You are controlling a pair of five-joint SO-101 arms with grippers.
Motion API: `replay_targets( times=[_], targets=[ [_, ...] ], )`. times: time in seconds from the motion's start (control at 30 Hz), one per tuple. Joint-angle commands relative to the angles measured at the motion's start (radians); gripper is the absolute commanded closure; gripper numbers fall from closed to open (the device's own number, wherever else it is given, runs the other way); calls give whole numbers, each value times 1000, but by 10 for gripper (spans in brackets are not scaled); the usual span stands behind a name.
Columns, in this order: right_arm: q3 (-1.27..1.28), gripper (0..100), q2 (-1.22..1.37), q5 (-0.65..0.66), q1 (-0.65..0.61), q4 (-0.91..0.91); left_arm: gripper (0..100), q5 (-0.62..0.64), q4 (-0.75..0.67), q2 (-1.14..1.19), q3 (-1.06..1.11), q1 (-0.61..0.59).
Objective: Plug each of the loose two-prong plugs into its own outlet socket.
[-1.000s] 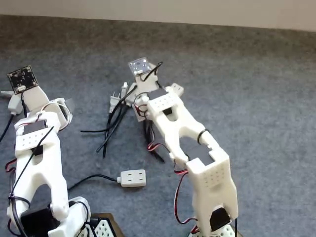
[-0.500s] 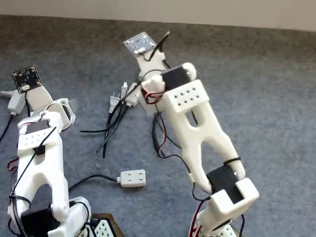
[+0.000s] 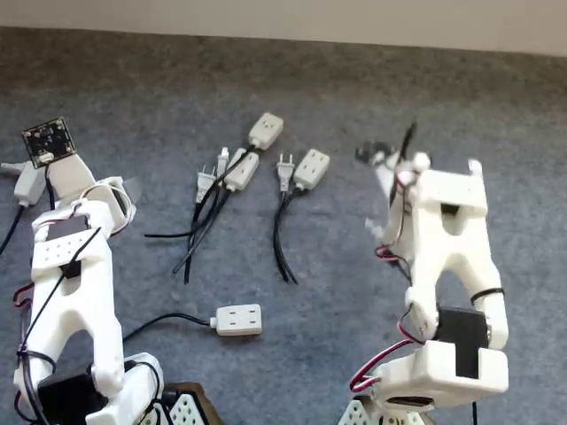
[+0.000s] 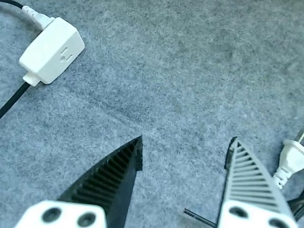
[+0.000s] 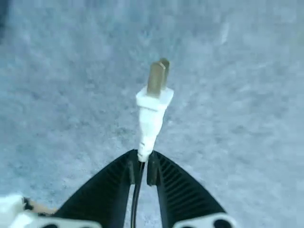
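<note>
High view down over carpet (image 3: pixel 496 106), wrist views close above it, left sharing socket (image 4: pixel 50 50)

R arm (image 3: pixel 443 257) is swinging off the centre cluster and folding back to the right of the frame, w/ its gripper (image 5: pixel 141 164) carrying the held plug (image 5: pixel 153 102) by its cord end. Upper socket (image 3: pixel 266 130), 2nd socket (image 3: pixel 312 166) & centre plug (image 3: pixel 285 164), covered by the arm before, are now showing.
</note>
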Motion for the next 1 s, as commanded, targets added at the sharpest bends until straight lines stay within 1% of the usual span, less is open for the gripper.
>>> replay_targets(
  times=[0.0,0.07,0.13,0.23,0.3,0.37,0.43,0.53,0.6,0.83,0.97],
  targets=[
    [291,992,-107,80,24,-243,716,-14,0,-24,-4,22],
    [429,992,-160,121,22,-354,716,-14,0,-24,-2,22],
    [536,992,-213,160,25,-415,716,-14,0,-24,-1,22],
    [618,992,-272,212,35,-432,716,-14,-23,-24,15,22],
    [641,982,-303,222,50,-432,716,-26,-52,-24,30,22],
    [647,934,-329,222,70,-432,716,-66,-75,-24,42,28],
    [644,859,-351,219,84,-435,716,-91,-86,-24,53,45],
    [642,753,-381,216,82,-433,716,-97,-86,-25,53,51],
    [642,709,-398,192,82,-435,716,-97,-86,-25,53,51],
    [582,695,-455,92,51,-424,716,-97,-86,-25,53,53],
    [521,695,-432,91,-10,-325,716,-97,-86,-25,53,53]
  ],
)
